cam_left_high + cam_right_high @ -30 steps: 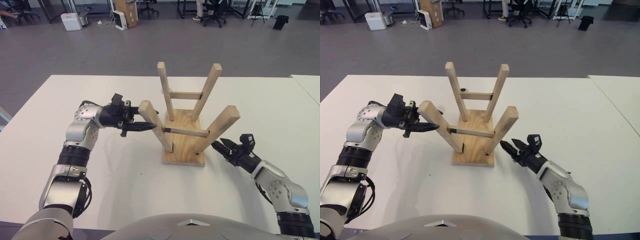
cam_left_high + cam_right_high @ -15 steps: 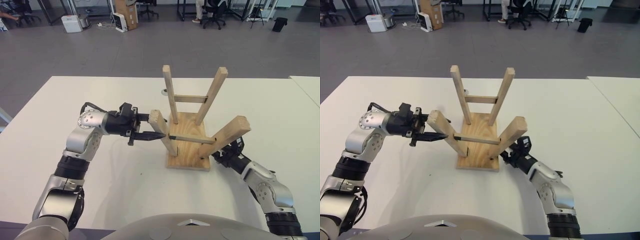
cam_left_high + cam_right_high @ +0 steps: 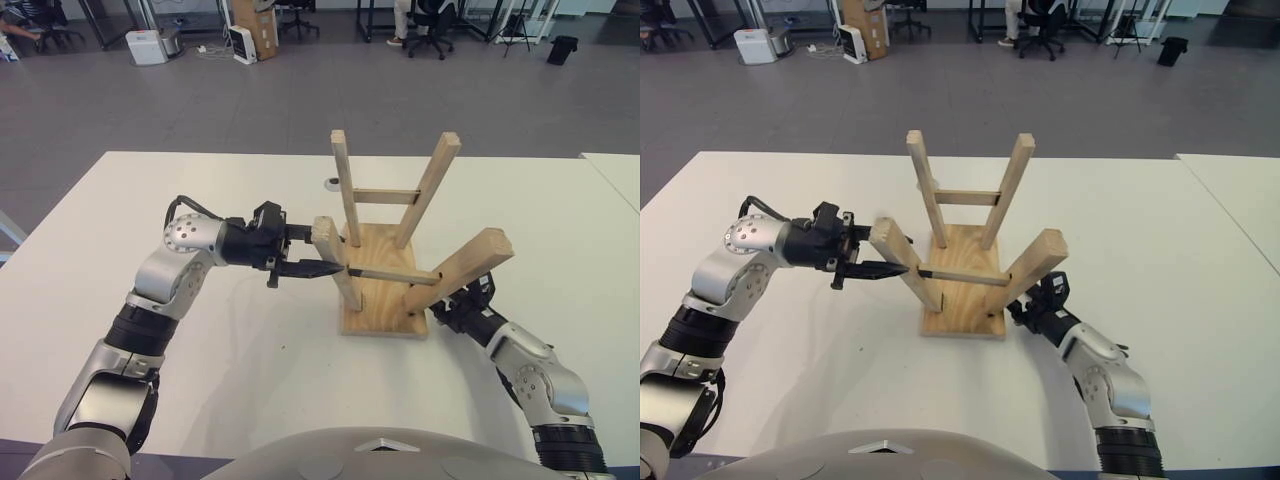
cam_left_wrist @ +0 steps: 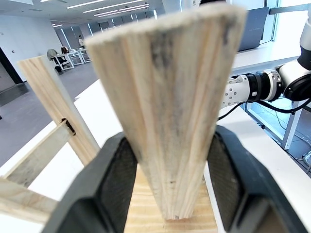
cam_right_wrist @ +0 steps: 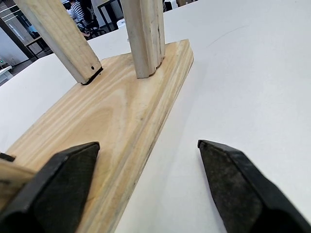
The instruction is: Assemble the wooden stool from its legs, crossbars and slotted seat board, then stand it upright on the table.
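Two grippers flank the upside-down stool [image 3: 395, 215] on the white table [image 3: 200, 380]: left gripper [image 4: 167, 145] clamped on its near leg [image 3: 335, 262], right gripper [image 5: 146, 144] with fingers spread wide astride the seat board [image 5: 97, 126] edge.

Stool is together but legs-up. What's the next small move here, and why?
Probably open the left gripper to let go of the leg. The right gripper is open and straddles the seat board edge, one finger over the board, the other over the table. The left gripper clamps a leg, and the stool stands legs-up, so a new hold seems needed before tipping it upright.
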Controlling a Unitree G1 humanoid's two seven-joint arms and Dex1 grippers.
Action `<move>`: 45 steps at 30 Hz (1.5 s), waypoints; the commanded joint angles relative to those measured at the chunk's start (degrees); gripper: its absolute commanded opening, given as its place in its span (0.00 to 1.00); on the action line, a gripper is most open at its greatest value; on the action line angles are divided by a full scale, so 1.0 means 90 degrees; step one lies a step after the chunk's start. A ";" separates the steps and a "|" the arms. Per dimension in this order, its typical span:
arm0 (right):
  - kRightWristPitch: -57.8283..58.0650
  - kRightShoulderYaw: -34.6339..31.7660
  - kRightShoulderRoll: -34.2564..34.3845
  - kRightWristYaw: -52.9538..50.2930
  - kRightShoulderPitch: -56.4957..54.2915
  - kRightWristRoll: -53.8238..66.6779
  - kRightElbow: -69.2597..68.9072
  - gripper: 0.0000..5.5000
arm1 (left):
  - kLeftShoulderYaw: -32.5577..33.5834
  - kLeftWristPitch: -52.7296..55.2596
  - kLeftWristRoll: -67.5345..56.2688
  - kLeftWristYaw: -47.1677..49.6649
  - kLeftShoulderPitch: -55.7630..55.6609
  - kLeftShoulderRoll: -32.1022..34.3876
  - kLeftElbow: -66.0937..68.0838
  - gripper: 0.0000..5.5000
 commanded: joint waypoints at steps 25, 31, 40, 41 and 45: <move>0.0469 -0.1900 -0.0739 -0.0520 -0.1169 0.0889 -0.0604 0.69 | -0.1648 0.1043 0.2271 0.1864 0.1718 0.0251 0.0729 0.78; 0.1829 -0.3291 -0.1882 -0.0326 -0.1149 0.5610 -0.3061 0.69 | -0.1311 0.1050 0.2199 0.2399 0.2396 0.0026 0.0529 0.81; 0.1982 -0.2714 -0.2567 -0.0103 -0.0155 0.4836 -0.3181 0.69 | -0.1091 0.1031 0.2276 0.2496 0.2406 -0.0119 0.0541 0.81; 0.1870 -0.2658 -0.2488 -0.0168 -0.0203 0.4660 -0.3076 0.69 | -0.1101 0.1029 0.2286 0.2481 0.2403 -0.0138 0.0528 0.81; 0.1579 -0.2203 -0.2168 -0.0567 -0.0688 0.4155 -0.2853 0.69 | -0.1218 0.0934 0.2428 0.2268 0.2413 -0.0080 0.0621 0.81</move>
